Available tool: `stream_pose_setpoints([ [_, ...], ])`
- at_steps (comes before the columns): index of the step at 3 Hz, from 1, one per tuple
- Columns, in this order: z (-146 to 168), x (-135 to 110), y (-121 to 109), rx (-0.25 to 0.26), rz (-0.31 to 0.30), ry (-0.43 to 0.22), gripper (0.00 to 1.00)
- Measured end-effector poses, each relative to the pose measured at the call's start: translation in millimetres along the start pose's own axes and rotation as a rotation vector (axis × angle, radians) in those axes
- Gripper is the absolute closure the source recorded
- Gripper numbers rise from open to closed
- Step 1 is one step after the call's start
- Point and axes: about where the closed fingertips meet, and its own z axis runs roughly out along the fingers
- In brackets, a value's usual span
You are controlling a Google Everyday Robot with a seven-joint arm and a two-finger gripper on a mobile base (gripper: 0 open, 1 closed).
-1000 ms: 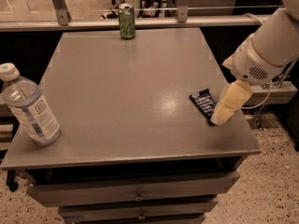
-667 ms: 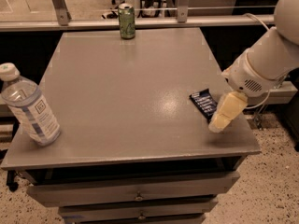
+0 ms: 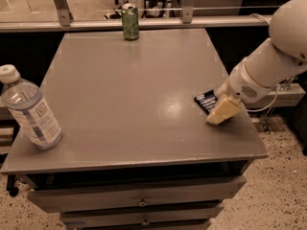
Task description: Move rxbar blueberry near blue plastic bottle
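Observation:
The rxbar blueberry (image 3: 206, 100), a dark navy bar with white lettering, lies flat near the right edge of the grey table (image 3: 129, 90). My gripper (image 3: 221, 112) comes in from the right on a white arm and hangs low over the bar's near end, covering part of it. The blue plastic bottle (image 3: 29, 110), clear with a white cap and a pale label, stands upright at the table's front left corner, far from the bar.
A green drink can (image 3: 130, 21) stands at the table's back edge. A metal rail runs behind the table. Drawers sit below the tabletop at the front. A speckled floor lies to the right.
My arm and gripper have shifted a little lower and to the left over the bar. The bar, the bottle and the can have not moved.

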Motion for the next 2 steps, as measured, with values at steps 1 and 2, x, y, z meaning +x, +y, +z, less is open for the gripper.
stream_pose_setpoints([
  [1, -2, -10, -7, -0.022, 0.024, -0.008, 0.64],
  [2, -5, -22, -7, -0.058, 0.027, -0.009, 0.87],
])
